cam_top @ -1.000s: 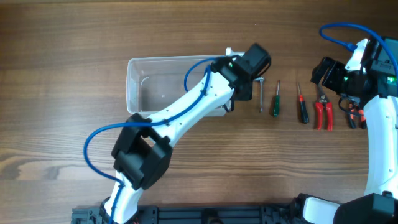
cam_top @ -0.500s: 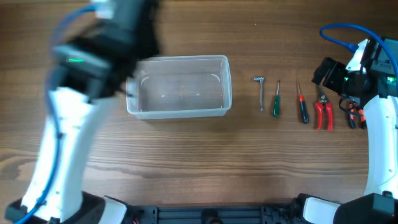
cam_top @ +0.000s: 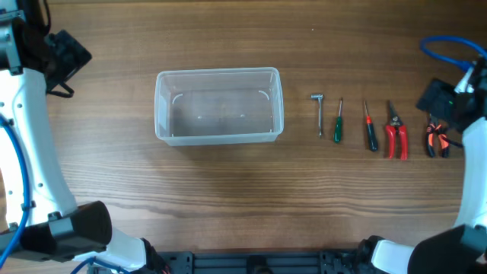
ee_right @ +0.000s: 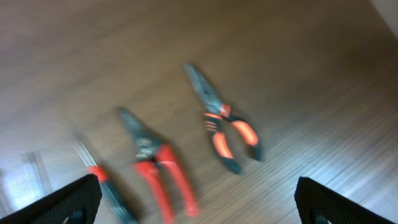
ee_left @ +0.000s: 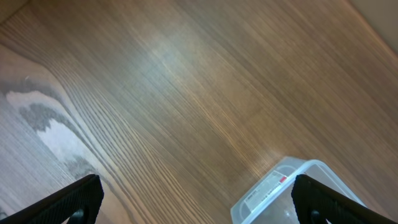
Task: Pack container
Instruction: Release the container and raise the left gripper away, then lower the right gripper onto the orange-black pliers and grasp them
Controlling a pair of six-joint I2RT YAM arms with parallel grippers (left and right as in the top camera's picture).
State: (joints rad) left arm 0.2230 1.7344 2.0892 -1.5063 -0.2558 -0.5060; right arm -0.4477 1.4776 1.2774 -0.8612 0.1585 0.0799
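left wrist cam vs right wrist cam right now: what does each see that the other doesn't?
Left wrist only: one corner of the clear plastic rectangular container, with a white label on its wall.
Right wrist only, blurred: orange-and-black long-nose pliers, red-handled cutters and a red-and-black screwdriver, lying side by side.
Both: the wooden table. The left tool and the right tool are each open, with black fingers at the bottom corners of the frame, holding nothing.

The left arm [cam_top: 30, 144] and right arm [cam_top: 473, 175] have white shells, black joints, blue cables [cam_top: 437, 40].
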